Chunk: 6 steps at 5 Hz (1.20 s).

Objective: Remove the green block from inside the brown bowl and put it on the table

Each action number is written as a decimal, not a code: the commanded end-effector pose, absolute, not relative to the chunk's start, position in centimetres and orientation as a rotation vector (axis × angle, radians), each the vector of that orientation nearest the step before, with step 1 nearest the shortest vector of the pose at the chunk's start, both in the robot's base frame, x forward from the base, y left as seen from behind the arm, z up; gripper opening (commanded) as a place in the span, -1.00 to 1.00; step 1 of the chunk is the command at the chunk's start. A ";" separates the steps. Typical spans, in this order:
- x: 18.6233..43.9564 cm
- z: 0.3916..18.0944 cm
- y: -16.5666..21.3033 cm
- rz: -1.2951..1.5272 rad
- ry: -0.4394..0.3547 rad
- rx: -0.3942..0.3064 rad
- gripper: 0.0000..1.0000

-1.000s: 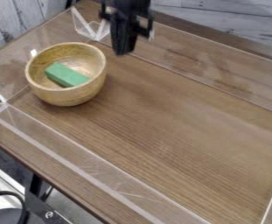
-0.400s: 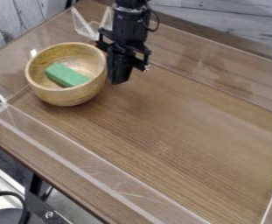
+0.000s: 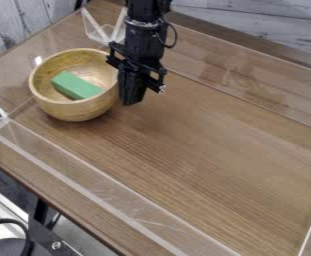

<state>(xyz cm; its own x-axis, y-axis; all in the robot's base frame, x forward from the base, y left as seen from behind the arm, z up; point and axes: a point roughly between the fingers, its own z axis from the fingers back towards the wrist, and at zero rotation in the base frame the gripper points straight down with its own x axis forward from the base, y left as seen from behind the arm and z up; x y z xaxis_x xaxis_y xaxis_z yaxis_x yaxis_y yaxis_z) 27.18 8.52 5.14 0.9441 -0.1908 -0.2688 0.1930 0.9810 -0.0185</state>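
Camera view: fingers (image 3: 123, 92) look pressed together, low beside brown bowl (image 3: 42, 98), at rim; contact or rim pinched between them, cannot tell. Green block (image 3: 76, 85) lies inside bowl. Risks: sideways push could slide or tip bowl across worktop (image 3: 198, 170); closed fingers cannot take block; low entry could snag rim.

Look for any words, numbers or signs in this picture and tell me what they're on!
There are no words, numbers or signs that I can read.
The green block, the bowl and the table show no writing.
The robot hand is too small and dark to tell.
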 end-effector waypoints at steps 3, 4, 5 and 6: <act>28.5 4.6 9.4 -0.223 0.178 0.062 -1.00; 28.8 4.4 9.1 -0.233 0.182 0.045 -1.00; 28.9 4.4 9.0 -0.231 0.178 0.046 -1.00; 29.0 4.6 9.0 -0.241 0.173 0.024 -1.00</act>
<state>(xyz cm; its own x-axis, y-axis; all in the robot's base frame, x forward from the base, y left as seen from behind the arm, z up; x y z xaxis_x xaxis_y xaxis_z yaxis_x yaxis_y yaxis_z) 28.04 8.60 3.40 0.9481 -0.2312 -0.2183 0.2327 0.9724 -0.0193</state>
